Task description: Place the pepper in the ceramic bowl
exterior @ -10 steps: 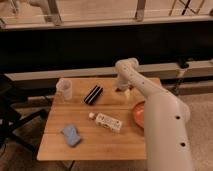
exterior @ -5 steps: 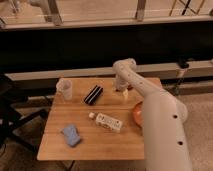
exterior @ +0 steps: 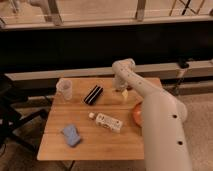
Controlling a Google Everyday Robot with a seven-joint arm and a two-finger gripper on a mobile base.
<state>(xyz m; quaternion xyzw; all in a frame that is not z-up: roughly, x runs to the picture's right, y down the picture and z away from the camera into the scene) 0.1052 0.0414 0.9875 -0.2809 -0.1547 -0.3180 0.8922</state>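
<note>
Dim warm light reaches the gripper (exterior: 123, 90) over the table (exterior: 90, 146).

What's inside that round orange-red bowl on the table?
Only a left sliver of the orange-red bowl shows; the white robot arm covers its inside. The gripper hangs farther back over the wooden table.

Orange-red ceramic bowl (exterior: 136, 113); pale gripper (exterior: 120, 90) over table (exterior: 100, 146)

The arm (exterior: 150, 102) reaches forward (elbow bent high), its gripper (exterior: 119, 88) pointing straight down.
</note>
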